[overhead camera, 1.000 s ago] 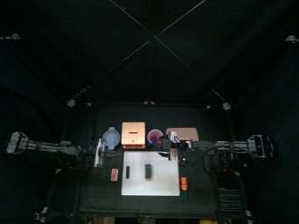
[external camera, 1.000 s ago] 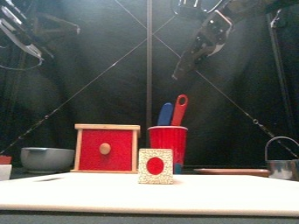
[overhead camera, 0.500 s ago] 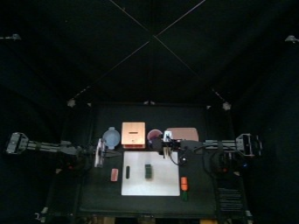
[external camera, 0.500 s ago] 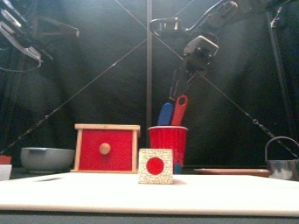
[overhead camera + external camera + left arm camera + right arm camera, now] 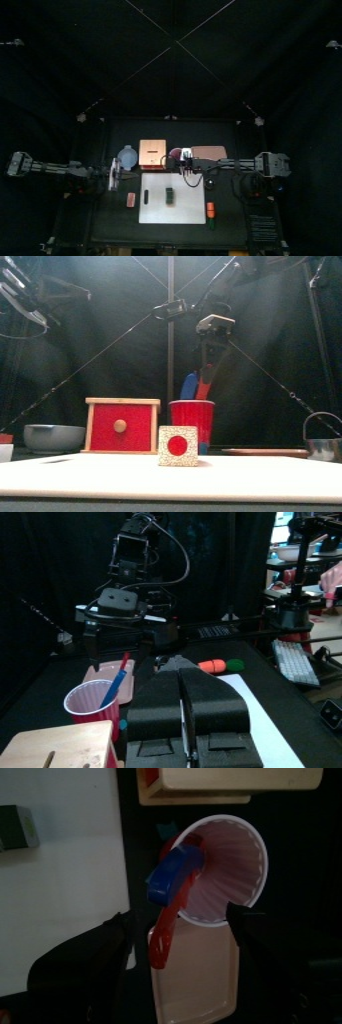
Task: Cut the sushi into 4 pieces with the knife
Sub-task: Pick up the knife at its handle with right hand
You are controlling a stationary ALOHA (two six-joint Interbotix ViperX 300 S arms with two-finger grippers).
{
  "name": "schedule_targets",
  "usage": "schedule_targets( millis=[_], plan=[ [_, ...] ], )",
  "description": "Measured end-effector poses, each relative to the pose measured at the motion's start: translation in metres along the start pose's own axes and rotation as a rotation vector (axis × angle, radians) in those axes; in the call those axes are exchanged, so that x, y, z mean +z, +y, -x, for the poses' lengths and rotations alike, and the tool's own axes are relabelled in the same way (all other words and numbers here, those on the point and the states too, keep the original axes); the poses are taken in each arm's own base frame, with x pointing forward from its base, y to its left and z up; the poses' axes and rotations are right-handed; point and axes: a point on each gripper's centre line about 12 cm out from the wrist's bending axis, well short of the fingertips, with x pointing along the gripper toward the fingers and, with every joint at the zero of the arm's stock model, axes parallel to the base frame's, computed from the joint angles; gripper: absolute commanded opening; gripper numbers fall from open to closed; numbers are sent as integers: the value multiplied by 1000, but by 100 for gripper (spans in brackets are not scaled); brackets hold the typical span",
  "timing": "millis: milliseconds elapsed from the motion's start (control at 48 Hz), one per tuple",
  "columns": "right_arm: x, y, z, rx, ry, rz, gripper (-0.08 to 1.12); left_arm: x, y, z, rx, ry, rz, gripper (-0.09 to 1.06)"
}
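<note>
The dark green sushi roll [image 5: 173,196] lies on the white cutting board [image 5: 160,188]; its red-centred end face [image 5: 178,445] looks toward the front. Behind it the red cup [image 5: 191,423] holds a blue knife [image 5: 189,386] and a red knife [image 5: 205,380]. My right gripper [image 5: 207,364] hangs open just above the knife handles. In the right wrist view its jaws stand either side of the cup [image 5: 225,868], blue knife [image 5: 174,872] and red knife [image 5: 162,940]. My left gripper [image 5: 187,677] rests shut at the table's left, raised.
A wooden box with a red drawer front [image 5: 122,426] stands left of the cup, and a blue-grey bowl [image 5: 54,437] further left. The pink tray [image 5: 211,154] lies right of the cup. A small metal pot with a wire handle sits at right. Small toys [image 5: 210,209] lie beside the board.
My right gripper has swung left and come down from high at the right to just over the knives in the cup. The left arm has not moved.
</note>
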Motion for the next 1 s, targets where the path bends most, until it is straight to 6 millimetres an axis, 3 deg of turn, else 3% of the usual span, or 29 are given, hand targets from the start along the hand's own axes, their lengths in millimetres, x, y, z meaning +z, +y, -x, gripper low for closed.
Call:
schedule_targets(
  millis=[250,604,854,1000],
  plan=[
    [4,-1,-6,-13,58,9,97,-5,0,2,0,15,1,1],
    [3,-2,-8,-13,86,12,66,-5,0,2,0,15,1,1],
    [4,-4,-8,-15,87,10,55,-6,0,3,1,17,1,1],
    [6,-6,-7,-20,81,16,43,-6,1,3,4,17,0,1]
  ],
)
